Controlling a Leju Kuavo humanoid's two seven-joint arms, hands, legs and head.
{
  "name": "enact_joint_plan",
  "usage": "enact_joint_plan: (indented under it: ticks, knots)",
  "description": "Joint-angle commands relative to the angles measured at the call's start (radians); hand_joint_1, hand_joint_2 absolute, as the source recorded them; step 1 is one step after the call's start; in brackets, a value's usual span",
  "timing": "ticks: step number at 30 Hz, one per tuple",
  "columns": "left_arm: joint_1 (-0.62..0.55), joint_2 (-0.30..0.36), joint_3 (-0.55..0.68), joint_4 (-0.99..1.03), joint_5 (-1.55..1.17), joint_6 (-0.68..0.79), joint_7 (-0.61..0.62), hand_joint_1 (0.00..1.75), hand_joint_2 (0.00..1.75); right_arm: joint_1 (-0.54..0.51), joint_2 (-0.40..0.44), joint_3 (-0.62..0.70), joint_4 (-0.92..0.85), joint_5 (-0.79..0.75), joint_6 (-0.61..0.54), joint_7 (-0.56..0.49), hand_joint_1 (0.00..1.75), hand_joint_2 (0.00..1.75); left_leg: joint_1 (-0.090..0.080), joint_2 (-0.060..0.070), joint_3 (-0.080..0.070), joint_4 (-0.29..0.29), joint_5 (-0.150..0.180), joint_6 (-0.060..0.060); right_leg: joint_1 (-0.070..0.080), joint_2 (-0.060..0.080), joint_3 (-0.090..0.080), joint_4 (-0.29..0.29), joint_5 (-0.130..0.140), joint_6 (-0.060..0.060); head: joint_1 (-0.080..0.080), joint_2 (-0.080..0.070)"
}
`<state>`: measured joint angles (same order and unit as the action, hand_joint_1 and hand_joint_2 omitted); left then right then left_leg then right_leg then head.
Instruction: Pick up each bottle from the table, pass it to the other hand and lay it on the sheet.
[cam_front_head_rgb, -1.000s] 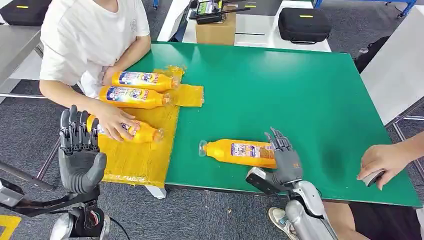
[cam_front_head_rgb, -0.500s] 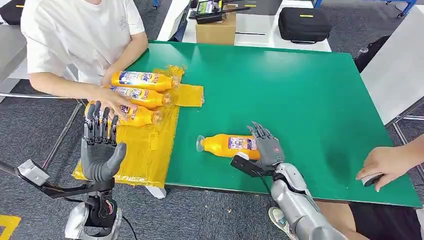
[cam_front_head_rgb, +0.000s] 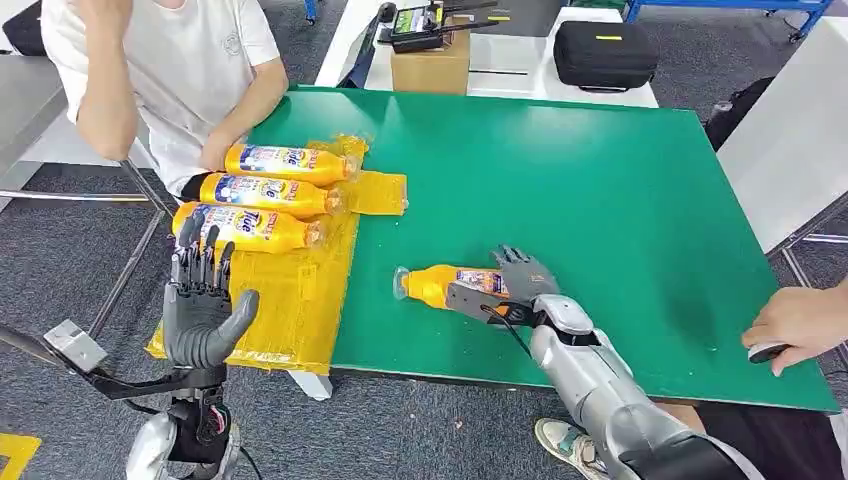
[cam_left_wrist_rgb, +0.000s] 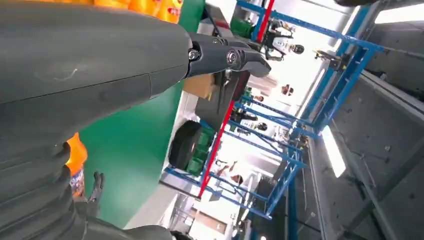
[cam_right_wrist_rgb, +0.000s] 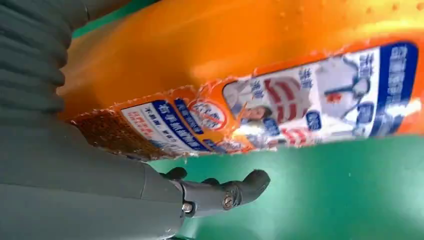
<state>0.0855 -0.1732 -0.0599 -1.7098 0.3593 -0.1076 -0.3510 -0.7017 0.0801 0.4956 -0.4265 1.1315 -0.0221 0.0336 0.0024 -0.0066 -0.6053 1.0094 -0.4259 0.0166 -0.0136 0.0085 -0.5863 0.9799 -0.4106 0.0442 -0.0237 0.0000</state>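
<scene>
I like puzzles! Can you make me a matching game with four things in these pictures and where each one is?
Things:
1. right hand
2. left hand
3. cardboard box
4. black case

Places:
A. raised near the yellow sheet, holding nothing
B. on the white table, beyond the green table's far right part
C. on the lone bottle lying on the green table
D. just past the green table's far edge, near its middle

Pairs: 1-C, 2-A, 3-D, 4-B

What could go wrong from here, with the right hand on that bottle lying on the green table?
The bottle lies on its side, so it could roll or slip away as the right hand closes over its base end. At the handover, the left hand waits open over the yellow sheet, close to three bottles already laid there, which a swing could knock.
</scene>
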Motion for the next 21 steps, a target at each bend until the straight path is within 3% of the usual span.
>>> enact_joint_plan:
  ticks: [1,9,10,11,12,13,14,17,21]
  knots:
    - [0.015,0.014,0.04,-0.001,-0.024,-0.001,0.011,0.0,1.75,-0.031,0.03,0.071,0.102,0.005,0.037,0.021,0.0,1.75,0.0,0.002,0.002,-0.001,0.0,-0.001,0.001,0.001,0.002,-0.001,0.0,-0.001,0.0,0.0]
    - [0.014,0.017,0.041,0.003,-0.035,-0.002,0.012,0.0,1.75,-0.033,0.029,0.072,0.104,-0.001,0.06,0.007,0.0,1.75,0.0,0.001,0.002,-0.001,0.0,-0.001,0.001,-0.001,0.002,-0.001,0.0,-0.001,0.0,0.0]
    - [0.011,0.02,0.041,0.01,-0.045,-0.002,0.015,0.0,1.75,-0.039,0.025,0.078,0.103,-0.003,0.077,-0.004,0.14,1.75,0.001,0.001,0.003,-0.001,0.0,-0.001,0.001,-0.001,0.003,-0.001,0.0,-0.002,0.0,0.0]
    - [0.006,0.023,0.04,0.02,-0.064,0.002,0.018,0.0,1.75,-0.045,0.022,0.084,0.104,-0.009,0.096,-0.015,1.33,1.75,0.0,0.001,0.003,-0.001,0.0,-0.001,0.001,-0.001,0.002,-0.001,0.0,-0.001,0.0,0.0]
    - [0.002,0.022,0.043,0.027,-0.066,0.002,0.018,0.0,1.75,-0.05,0.021,0.086,0.106,-0.014,0.11,-0.023,1.59,1.75,0.0,0.001,0.002,-0.001,0.0,-0.001,0.0,0.0,0.002,-0.001,0.0,-0.001,0.0,0.0]
    - [-0.002,0.025,0.042,0.034,-0.071,-0.001,0.017,0.0,1.75,-0.055,0.02,0.083,0.105,-0.025,0.12,-0.037,1.73,1.75,0.0,0.001,0.003,-0.001,0.0,-0.001,0.001,-0.001,0.002,-0.001,0.0,-0.002,0.0,0.0]
    - [-0.004,0.026,0.043,0.04,-0.073,-0.003,0.016,0.0,1.75,-0.056,0.018,0.074,0.1,-0.043,0.117,-0.052,1.75,1.75,0.0,0.001,0.002,-0.001,0.0,-0.001,0.001,-0.001,0.002,-0.001,0.0,-0.001,0.0,0.0]
    - [-0.01,0.034,0.034,0.051,-0.075,-0.009,0.012,0.0,1.75,-0.051,0.012,0.018,0.093,-0.147,0.167,-0.157,1.75,1.75,0.001,0.0,0.003,-0.001,0.0,-0.001,0.001,-0.002,0.002,-0.001,0.0,-0.002,0.0,0.0]
    - [-0.012,0.043,0.024,0.063,-0.071,-0.011,0.003,0.0,1.75,-0.048,-0.007,0.038,0.076,-0.182,0.172,-0.202,1.75,1.75,0.0,0.0,0.003,-0.002,0.0,-0.001,0.0,-0.002,0.003,-0.001,0.0,-0.001,0.0,0.0]
